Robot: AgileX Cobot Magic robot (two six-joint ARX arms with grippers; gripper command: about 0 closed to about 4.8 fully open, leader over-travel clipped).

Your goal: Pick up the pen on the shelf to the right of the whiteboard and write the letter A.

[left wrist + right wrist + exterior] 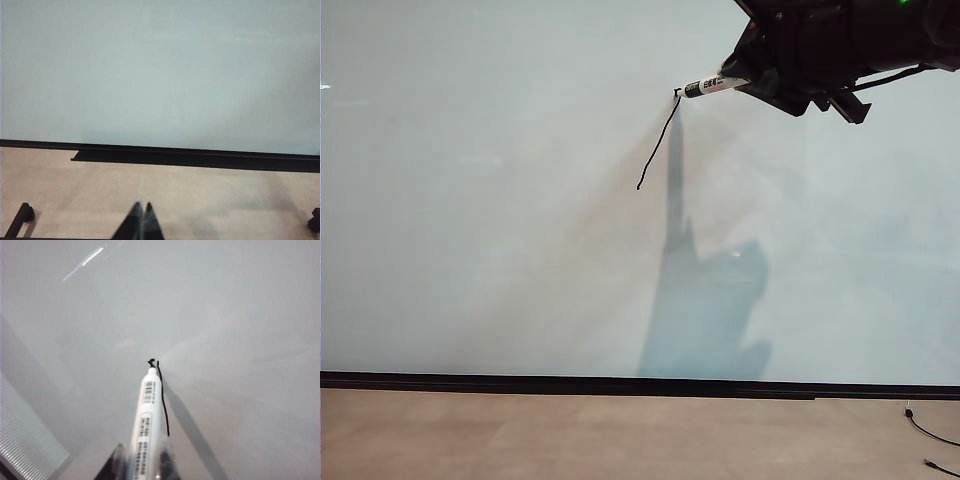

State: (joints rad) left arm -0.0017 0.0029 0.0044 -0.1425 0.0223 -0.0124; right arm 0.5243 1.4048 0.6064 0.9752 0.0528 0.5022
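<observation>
right gripper at six o'clock, fingers clamped on either side of the pen. white barrel with barcode labels pointing toward twelve o'clock, black tip touching the whiteboard near centre. thin black stroke just beside the barrel, running from a small hook at the tip down toward five o'clock. bright glare streak at eleven o'clock.

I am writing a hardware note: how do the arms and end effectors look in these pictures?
The right end effector is bulky, angular and black, with a thin black cable beside it and a green light at the frame's top edge. The left end effector shows only two slim, dark, tapering fingers. No markings are readable.
</observation>
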